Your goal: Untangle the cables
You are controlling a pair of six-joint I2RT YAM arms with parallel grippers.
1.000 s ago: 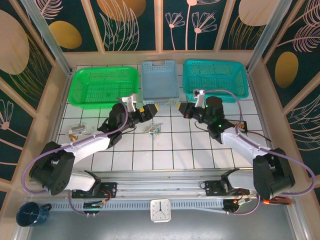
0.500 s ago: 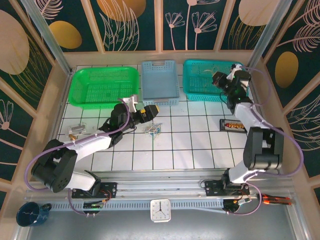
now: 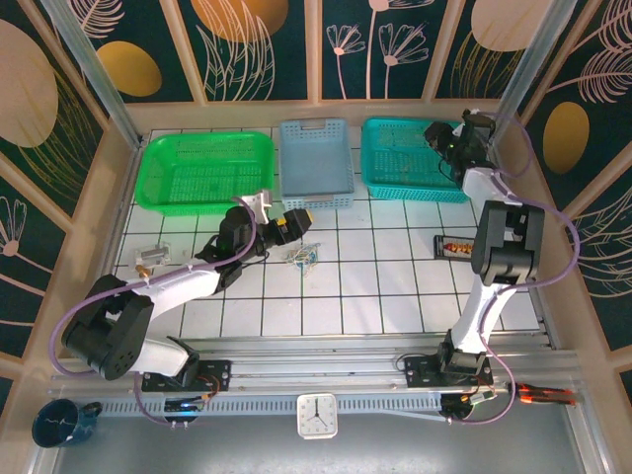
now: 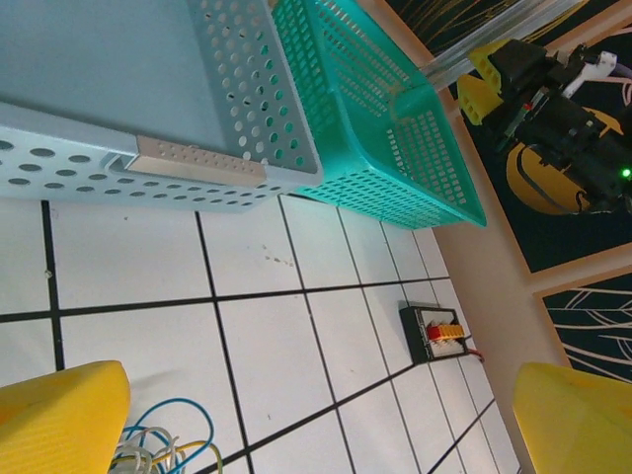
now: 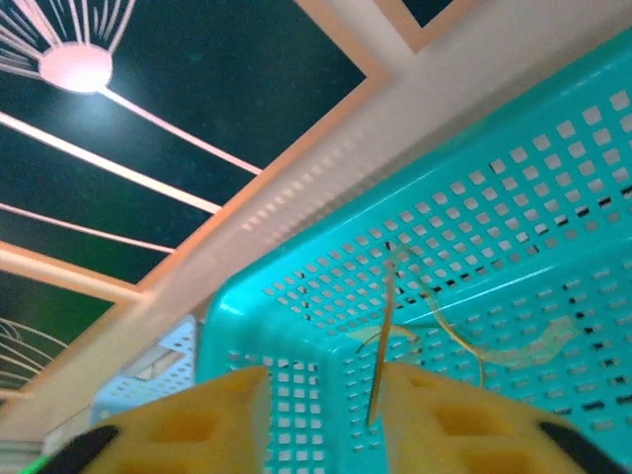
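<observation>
1. Lying on the white tiles near the middle of the worktop, the tangle of cables is sitting just on the near-edge side of the left gripper. In the left wrist view its blue, whitish and yellowish loops are showing right beside one yellow finger, in the gap between the two.
2. The left gripper's jaws are standing wide apart and gripping nothing.
3. The tangle is looking like a compact heap, stretching only slightly along the near edge, so I am judging that it is offering no strong long axis. A sideways shift and a drop toward the near edge is looking like what the next pick calls for.
4. The left arm is by far the nearer one. The right gripper is hovering at the far right corner of the worktop, well apart from the tangle.
5. The right jaws are standing parted over the teal basket. The tan cable is hanging through the gap and trailing onto the basket floor. It appears released, though the view is too close to tell whether it is brushing a pad.
6. The teal basket is holding that tan cable. The green basket and the grey-blue basket are showing nothing inside.
</observation>
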